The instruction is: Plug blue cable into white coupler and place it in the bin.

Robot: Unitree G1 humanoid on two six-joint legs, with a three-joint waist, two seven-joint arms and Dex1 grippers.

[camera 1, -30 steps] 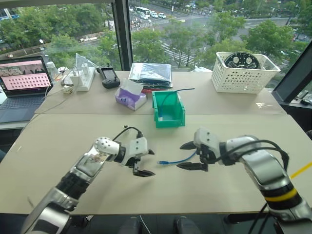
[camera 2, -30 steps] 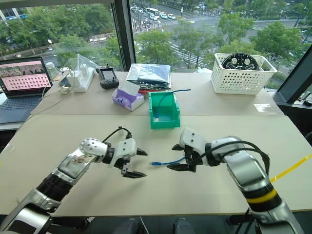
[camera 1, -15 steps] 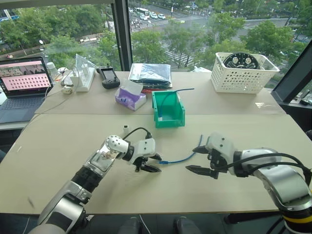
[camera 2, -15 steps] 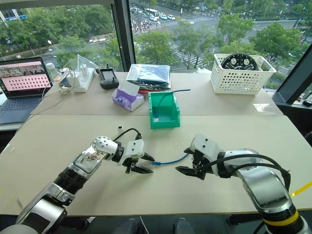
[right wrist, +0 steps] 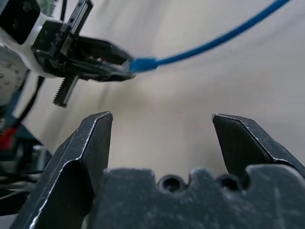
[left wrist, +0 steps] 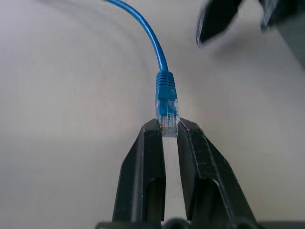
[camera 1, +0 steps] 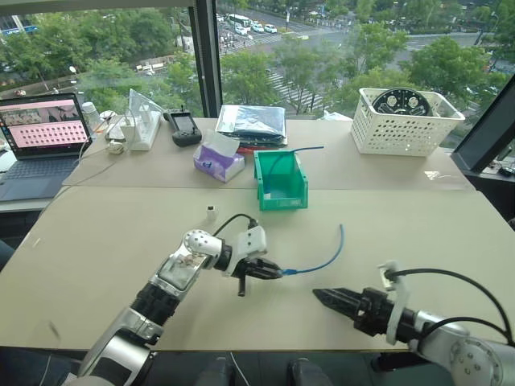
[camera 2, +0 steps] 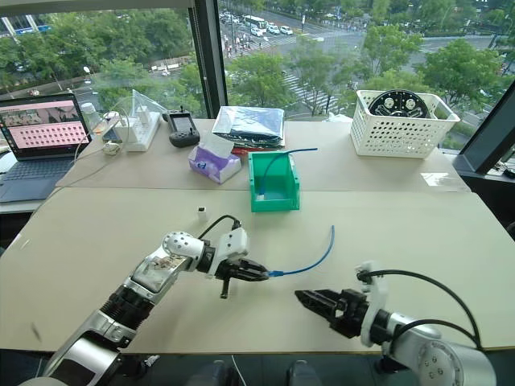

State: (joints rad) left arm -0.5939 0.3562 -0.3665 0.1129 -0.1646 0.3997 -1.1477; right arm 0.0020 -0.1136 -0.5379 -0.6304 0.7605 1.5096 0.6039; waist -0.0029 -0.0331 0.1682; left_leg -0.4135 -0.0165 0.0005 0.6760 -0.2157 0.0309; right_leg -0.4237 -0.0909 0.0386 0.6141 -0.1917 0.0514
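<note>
While the blue cable (left wrist: 166,90) is being pinched at its clear plug by the left gripper (camera 1: 274,273), fingers clamped on it, the cord is trailing away from the fingertips in a curve across the table (camera 1: 121,241). Just past that curve, the right gripper (camera 1: 323,296) is being held with its fingers spread, gripping nothing. Beyond the left gripper's wrist, the white coupler (camera 1: 211,212) is sitting untouched. Further out, the bin (camera 1: 280,179) is standing well apart.
</note>
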